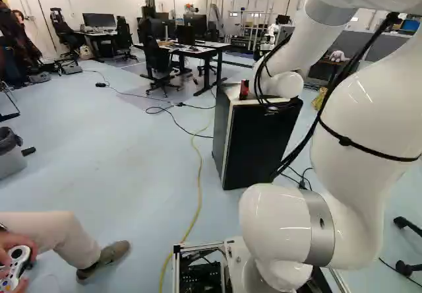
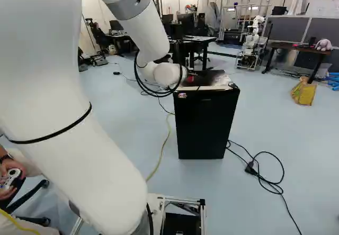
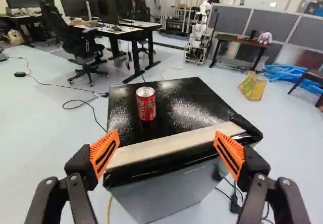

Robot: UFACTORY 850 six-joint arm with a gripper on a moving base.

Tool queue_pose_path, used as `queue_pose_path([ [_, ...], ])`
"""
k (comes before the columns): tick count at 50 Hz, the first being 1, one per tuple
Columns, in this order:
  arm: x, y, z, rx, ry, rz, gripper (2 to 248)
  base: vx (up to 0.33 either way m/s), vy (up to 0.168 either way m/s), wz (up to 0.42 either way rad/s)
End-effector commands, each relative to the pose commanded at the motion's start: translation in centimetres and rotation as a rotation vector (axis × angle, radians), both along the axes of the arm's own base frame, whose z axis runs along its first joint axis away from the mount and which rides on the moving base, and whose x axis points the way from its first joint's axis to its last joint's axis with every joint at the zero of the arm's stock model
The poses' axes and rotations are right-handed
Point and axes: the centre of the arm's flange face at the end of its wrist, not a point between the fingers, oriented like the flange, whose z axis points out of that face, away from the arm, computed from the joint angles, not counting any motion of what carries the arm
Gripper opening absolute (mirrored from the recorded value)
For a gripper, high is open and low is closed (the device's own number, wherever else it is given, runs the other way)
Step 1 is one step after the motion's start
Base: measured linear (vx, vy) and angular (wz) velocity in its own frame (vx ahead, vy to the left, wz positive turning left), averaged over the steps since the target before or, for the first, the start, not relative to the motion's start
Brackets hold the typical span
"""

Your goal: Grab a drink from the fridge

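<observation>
Drink can [image 3: 146, 104] stands upright on the fridge [image 3: 187, 102], at eleven o'clock from the pincer [image 3: 166, 146], its fingers [image 3: 105, 152] wide apart. Pushing straight to twelve, off-centre, could let the ten-o'clock finger topple the can. Too low a path might jam on the pale front edge [image 3: 176, 142]; the two-o'clock finger [image 3: 230, 152] could snag the dark corner [image 3: 245, 124].

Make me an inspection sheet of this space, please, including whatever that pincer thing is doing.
Surface: fridge top black and shiny, pale strip along its front edge.
Job's things: fridge, door shut; red drink can upright on top.
Clutter: yellow bag on the floor beyond the fridge.
Gripper: open, holding nothing.
Cables: yellow cable and black cord with a plug on the floor.
Surroundings: desks, office chairs, another robot.
</observation>
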Motion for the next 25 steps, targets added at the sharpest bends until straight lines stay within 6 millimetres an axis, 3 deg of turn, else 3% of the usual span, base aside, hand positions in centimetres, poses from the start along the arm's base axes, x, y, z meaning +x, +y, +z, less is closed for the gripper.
queue_pose_path([
  [15, 1.7, 0.3, 0.5, -0.053, -0.056, 0.07, 247, 0.0, 0.0, 0.0],
  [25, 3.1, 0.2, -0.1, -0.059, -0.057, 0.089, 247, 0.0, 0.0, 0.0],
])
